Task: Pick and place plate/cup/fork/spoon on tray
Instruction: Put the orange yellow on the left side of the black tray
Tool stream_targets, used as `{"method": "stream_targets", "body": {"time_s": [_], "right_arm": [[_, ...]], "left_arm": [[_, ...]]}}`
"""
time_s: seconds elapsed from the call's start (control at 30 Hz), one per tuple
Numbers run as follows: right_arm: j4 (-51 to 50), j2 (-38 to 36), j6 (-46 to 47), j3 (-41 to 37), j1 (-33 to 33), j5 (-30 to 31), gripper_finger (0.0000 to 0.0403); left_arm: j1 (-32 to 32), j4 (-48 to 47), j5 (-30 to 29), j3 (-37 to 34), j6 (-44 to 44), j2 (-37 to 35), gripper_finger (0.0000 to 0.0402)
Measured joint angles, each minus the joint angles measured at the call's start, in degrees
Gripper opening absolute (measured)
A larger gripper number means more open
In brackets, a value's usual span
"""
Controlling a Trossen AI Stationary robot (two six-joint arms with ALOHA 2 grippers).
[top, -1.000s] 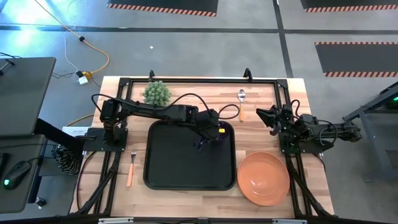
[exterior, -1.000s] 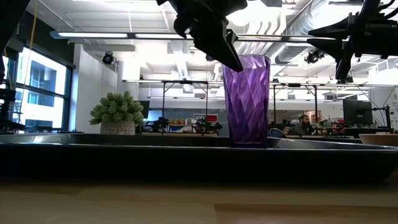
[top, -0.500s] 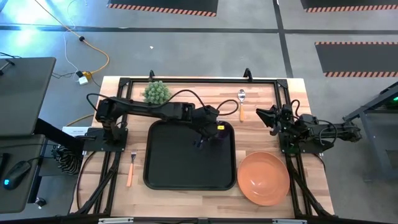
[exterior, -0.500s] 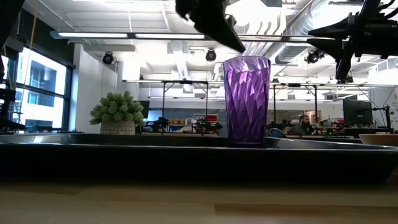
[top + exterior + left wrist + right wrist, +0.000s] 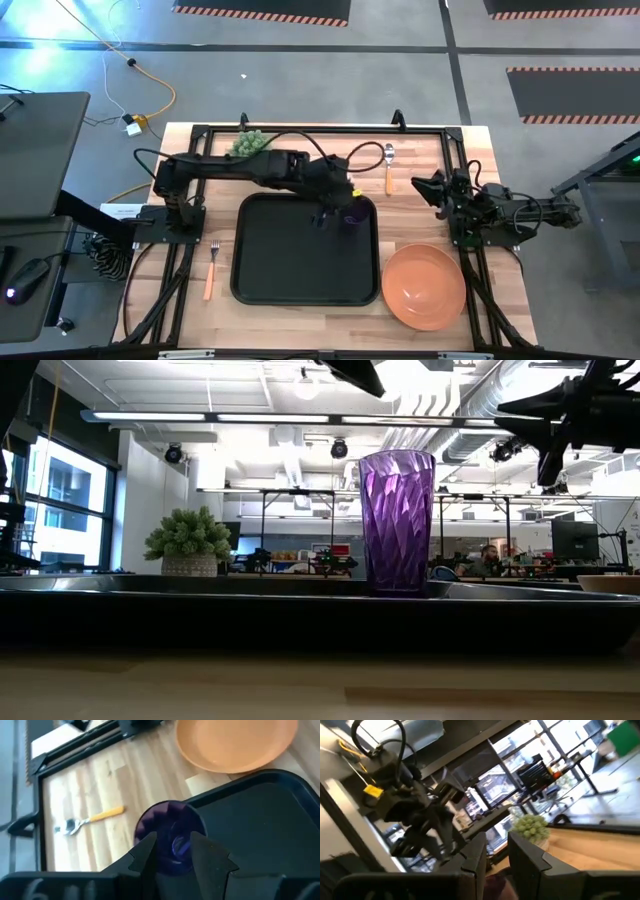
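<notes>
The purple cup (image 5: 353, 213) stands upright on its base in the far right corner of the black tray (image 5: 290, 270); it also shows in the low view (image 5: 397, 520). My left gripper (image 5: 172, 840) hangs open above the cup, clear of its rim, with only a fingertip (image 5: 355, 368) showing in the low view. My right gripper (image 5: 427, 194) waits open in the air at the table's right side. The orange plate (image 5: 424, 286) lies on the table right of the tray. The fork (image 5: 211, 268) lies left of the tray, and the spoon (image 5: 388, 165) lies beyond its far right corner.
A spiky green plant (image 5: 250, 143) stands at the far edge, partly under my left arm. Black frame rails (image 5: 320, 128) run along the table's far edge and sides. Bare wood shows between the tray and the fork.
My left gripper has gone up off the cup's rim and a little toward the far edge, so the cup now stands free on the tray where it was. My right arm has kept still.
</notes>
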Motion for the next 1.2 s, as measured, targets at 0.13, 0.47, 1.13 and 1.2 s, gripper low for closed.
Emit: {"method": "stream_targets", "body": {"time_s": [0.13, 0.47, 1.13, 1.2], "right_arm": [[0.0, 0.0, 5.0, 0.0, 0.0, -0.4, 0.0071], [5.2, 0.0, 2.9, 0.0, 0.0, -0.4, 0.0071], [14.0, 0.5, -15.2, 9.8, 0.0, -1.1, 0.0071], [6.8, 1.1, -15.5, 13.9, 0.0, -0.8, 0.0071]], "left_arm": [[0.0, -3.9, -3.5, 3.9, -1.6, 0.0, 0.0108], [1.1, -15.1, -5.7, 10.3, -11.8, -0.1, 0.0108], [0.5, -20.7, -6.1, -0.2, -27.5, -8.8, 0.0108], [0.2, -18.1, -6.4, -3.7, -28.6, -10.9, 0.0108]]}}
